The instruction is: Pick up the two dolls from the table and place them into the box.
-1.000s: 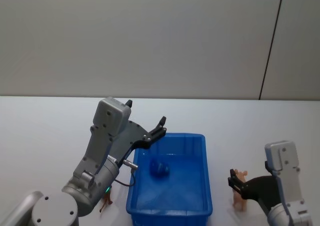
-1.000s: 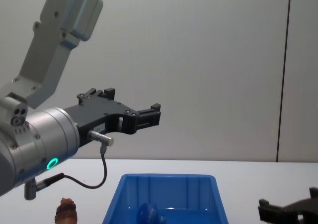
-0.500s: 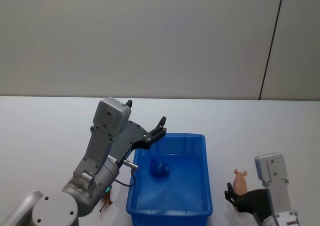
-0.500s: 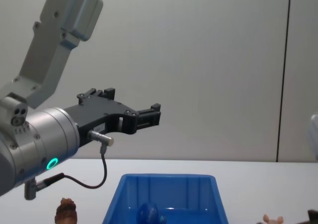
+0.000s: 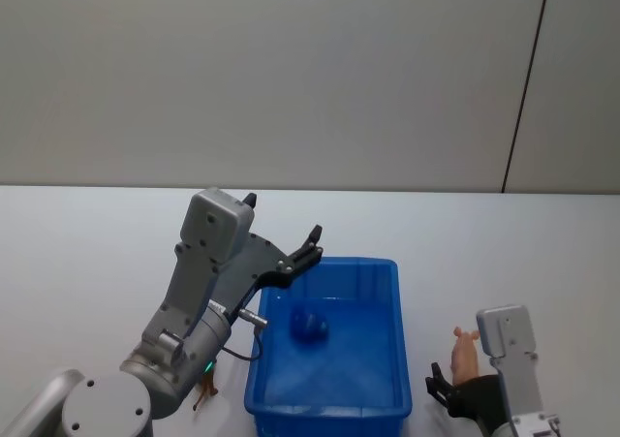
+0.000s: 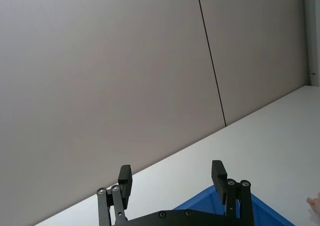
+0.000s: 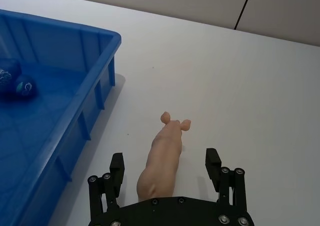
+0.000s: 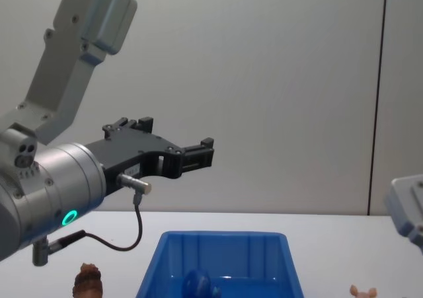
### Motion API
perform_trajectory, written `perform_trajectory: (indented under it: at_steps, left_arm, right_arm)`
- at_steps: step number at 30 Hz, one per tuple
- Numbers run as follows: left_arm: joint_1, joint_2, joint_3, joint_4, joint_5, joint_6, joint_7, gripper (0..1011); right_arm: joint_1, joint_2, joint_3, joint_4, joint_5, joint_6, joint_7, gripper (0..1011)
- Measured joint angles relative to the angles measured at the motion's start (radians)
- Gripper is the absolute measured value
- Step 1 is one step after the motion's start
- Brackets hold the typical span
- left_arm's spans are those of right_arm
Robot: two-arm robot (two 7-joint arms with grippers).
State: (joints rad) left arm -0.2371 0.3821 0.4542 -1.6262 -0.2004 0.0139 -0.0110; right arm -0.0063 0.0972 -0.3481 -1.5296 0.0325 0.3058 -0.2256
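Note:
The rounded blue doll (image 5: 310, 325) (image 7: 15, 80) (image 8: 196, 283) lies inside the blue box (image 5: 327, 413) (image 7: 60, 25) (image 8: 225, 234). The lumpy dark brown doll (image 5: 205, 390) (image 8: 88, 280) stands on the white table (image 5: 87, 263) just left of the box, under my left arm. My left gripper (image 5: 283, 218) (image 6: 171, 170) (image 8: 173, 139) hangs open and empty above the box's back left corner. My right gripper (image 5: 448, 395) (image 7: 165, 158) is open near the table's front right, its fingers on either side of a pink pig-like figure (image 5: 465, 353) (image 7: 162, 158) (image 8: 362, 291) without touching it.
The pink figure stands on the table a short way right of the box. My right arm's grey wrist housing (image 8: 406, 209) shows at the right edge. A plain wall with a dark vertical seam (image 5: 523, 98) backs the table.
My right arm has moved down, its open fingers now around the pink figure, which stays on the table. The left arm and the dolls have not moved.

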Motion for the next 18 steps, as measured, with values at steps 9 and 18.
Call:
perform_trajectory:
  at_steps: [9, 18]
  left_arm:
    - [0.000, 0.000, 0.000, 0.000, 0.000, 0.000, 0.000, 1001]
    - [0.000, 0.000, 0.000, 0.000, 0.000, 0.000, 0.000, 1001]
  right_arm:
    - [0.028, -0.024, 0.006, 0.058, 0.007, -0.009, -0.002, 832]
    - [0.050, -0.039, 0.017, 0.094, 0.027, 0.003, 0.001, 567]
